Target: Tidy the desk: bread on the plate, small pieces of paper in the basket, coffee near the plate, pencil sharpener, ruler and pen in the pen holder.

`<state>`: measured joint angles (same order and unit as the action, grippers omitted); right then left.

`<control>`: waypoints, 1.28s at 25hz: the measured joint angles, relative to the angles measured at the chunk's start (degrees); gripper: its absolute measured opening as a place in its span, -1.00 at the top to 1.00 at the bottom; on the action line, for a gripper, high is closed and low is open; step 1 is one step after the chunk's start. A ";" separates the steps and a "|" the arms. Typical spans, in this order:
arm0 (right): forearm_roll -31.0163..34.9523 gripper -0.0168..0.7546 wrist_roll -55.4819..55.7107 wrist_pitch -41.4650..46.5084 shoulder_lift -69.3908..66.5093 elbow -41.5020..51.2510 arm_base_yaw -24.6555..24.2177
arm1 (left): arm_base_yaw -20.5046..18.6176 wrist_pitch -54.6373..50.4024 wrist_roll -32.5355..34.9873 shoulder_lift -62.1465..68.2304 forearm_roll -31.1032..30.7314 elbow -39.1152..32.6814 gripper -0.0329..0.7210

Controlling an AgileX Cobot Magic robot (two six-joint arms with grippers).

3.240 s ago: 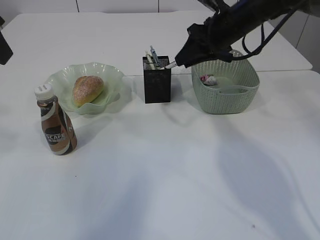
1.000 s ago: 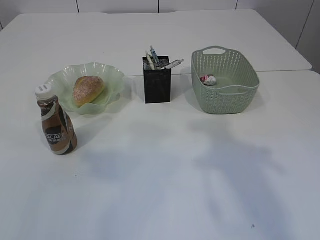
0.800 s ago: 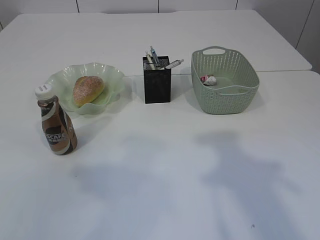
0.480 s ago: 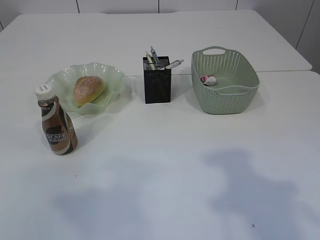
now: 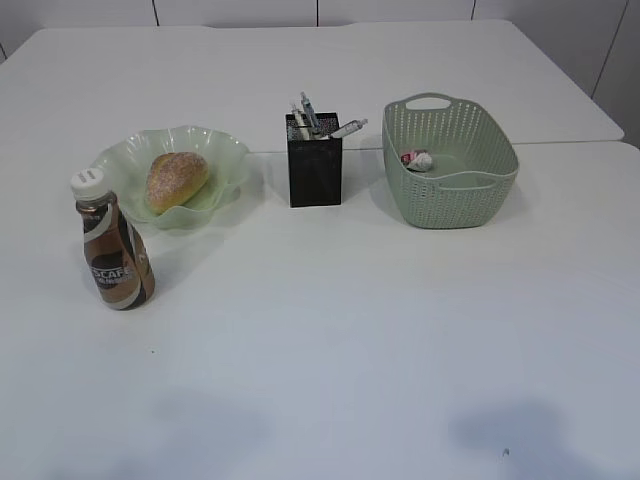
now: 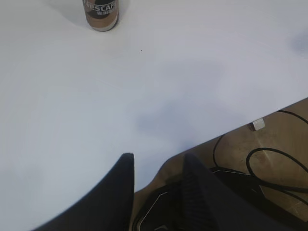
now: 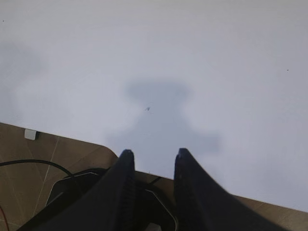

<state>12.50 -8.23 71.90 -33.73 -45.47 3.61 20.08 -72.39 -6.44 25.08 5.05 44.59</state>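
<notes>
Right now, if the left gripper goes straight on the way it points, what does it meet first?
Probably only bare desk: the open fingers point across it, and the coffee stands far ahead, a little left of that line.

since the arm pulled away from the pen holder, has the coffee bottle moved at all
No. The coffee stands upright in the same spot in front of the plate, left of the bread, as it did earlier.

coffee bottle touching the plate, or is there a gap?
Apart. The exterior view shows the coffee bottle standing in front of the plate, with a strip of bare white desk between the bottle and the plate's near rim.
</notes>
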 joint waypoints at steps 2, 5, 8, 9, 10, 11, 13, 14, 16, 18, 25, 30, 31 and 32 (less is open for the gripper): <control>0.00 0.33 0.00 0.00 4.87 2.83 0.00 | 0.00 0.00 0.00 -2.69 0.05 -1.98 0.29; -0.86 0.33 0.00 0.12 9.69 5.08 0.00 | 0.00 0.00 0.00 -6.55 0.14 -4.68 0.29; -1.50 0.33 0.00 0.35 17.34 8.05 0.00 | 0.00 0.00 0.00 -9.92 0.14 -6.66 0.29; -1.72 0.33 0.00 0.46 19.06 8.63 0.00 | 0.00 0.00 0.00 -10.83 0.14 -7.19 0.29; -2.16 0.33 0.00 0.48 20.70 9.03 0.00 | 0.00 0.00 0.00 -11.92 0.14 -7.99 0.29; -2.47 0.33 0.00 0.48 22.60 9.64 0.00 | 0.00 -0.11 0.00 -12.78 0.14 -8.57 0.29; -3.18 0.33 0.00 0.62 25.97 10.56 0.00 | 0.00 -0.11 0.00 -14.69 0.14 -9.95 0.29; -3.54 0.33 0.00 0.62 27.31 11.14 0.00 | 0.00 -0.11 0.00 -15.28 0.03 -10.69 0.29; -4.04 0.33 0.00 0.62 28.89 12.21 0.00 | 0.00 -0.11 0.00 -16.33 -0.57 -12.18 0.29; -4.40 0.33 0.10 0.87 30.31 13.90 0.00 | 0.00 -0.11 0.00 -16.84 -0.83 -12.98 0.29; -5.73 0.33 0.10 1.00 30.69 14.55 0.00 | 0.00 0.51 0.72 -17.17 -3.33 -13.21 0.29; -6.90 0.33 0.10 -1.18 30.69 15.30 0.00 | 0.00 3.25 2.65 -17.17 -7.73 -13.30 0.29; -6.94 0.33 0.10 -1.86 30.69 15.52 0.00 | 0.00 3.70 2.74 -17.17 -8.09 -13.46 0.29; -7.07 0.33 0.10 -3.39 30.69 16.17 0.00 | 0.00 4.76 2.88 -17.17 -8.52 -13.85 0.29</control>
<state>5.44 -8.13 68.51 -3.04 -29.31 3.61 20.08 -67.63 -3.56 7.91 -3.47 30.74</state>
